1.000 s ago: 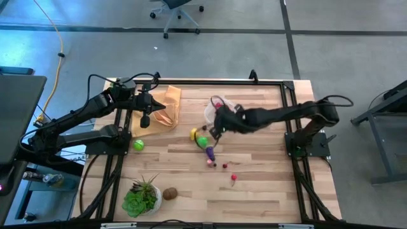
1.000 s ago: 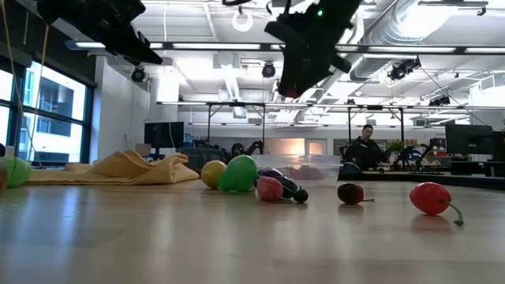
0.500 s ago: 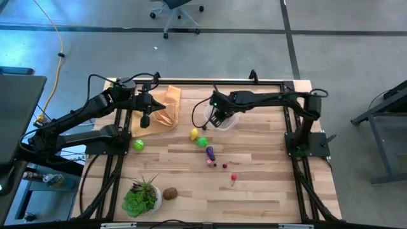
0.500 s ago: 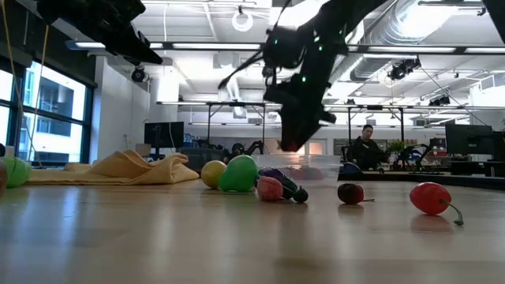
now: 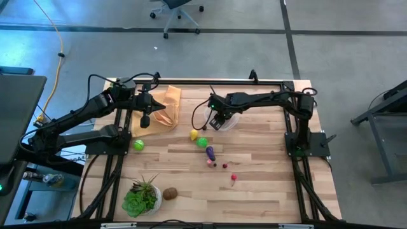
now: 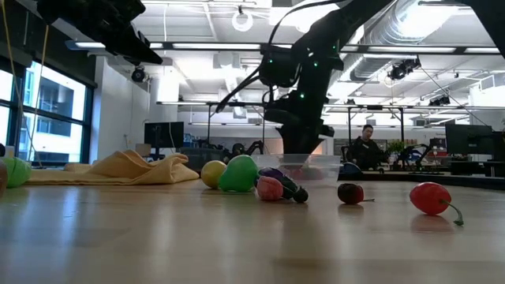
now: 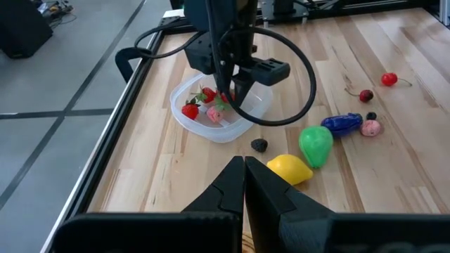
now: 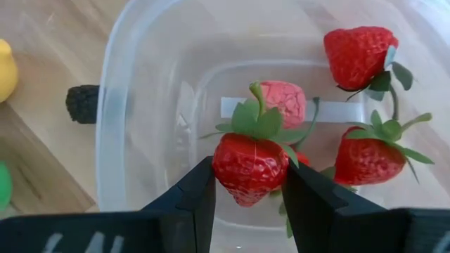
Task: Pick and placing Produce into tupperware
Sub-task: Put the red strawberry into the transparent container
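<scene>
Right hand grips a red strawberry between its two fingers, poised over the open tub. Inside the tub lie three more strawberries and a pink piece. A small black berry sits on the bench just beside the tub's outer wall. From above, the right hand reaches over the tub near the far edge of the bench. Just beside the tub sit a yellow lemon and a green fruit, then a purple eggplant, a pink piece and small red fruits toward the near side. Left hand hangs shut and empty over the orange cloth. A green ball, a brown fruit and a potted plant lie on the left side.
</scene>
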Motion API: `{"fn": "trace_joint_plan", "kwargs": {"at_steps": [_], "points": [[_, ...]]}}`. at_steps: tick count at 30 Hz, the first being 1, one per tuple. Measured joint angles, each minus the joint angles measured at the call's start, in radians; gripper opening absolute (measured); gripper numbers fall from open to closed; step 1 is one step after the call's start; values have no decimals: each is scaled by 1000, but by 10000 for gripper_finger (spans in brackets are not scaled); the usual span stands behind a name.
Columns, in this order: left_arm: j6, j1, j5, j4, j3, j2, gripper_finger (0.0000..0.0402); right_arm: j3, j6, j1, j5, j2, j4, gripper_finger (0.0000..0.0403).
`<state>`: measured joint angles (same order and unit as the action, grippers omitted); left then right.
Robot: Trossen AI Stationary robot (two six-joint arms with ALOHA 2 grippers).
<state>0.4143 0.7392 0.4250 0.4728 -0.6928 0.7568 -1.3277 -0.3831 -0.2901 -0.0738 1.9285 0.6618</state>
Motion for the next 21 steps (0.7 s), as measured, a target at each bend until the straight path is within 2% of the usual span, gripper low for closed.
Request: {"fn": "trace_joint_plan", "kwargs": {"at_steps": [12,21], "points": [[0,0,0,0,0,0,3,0,11,0,23,1,0,124],[0,0,0,0,0,0,3,2,11,0,14,5,2,179]]}}
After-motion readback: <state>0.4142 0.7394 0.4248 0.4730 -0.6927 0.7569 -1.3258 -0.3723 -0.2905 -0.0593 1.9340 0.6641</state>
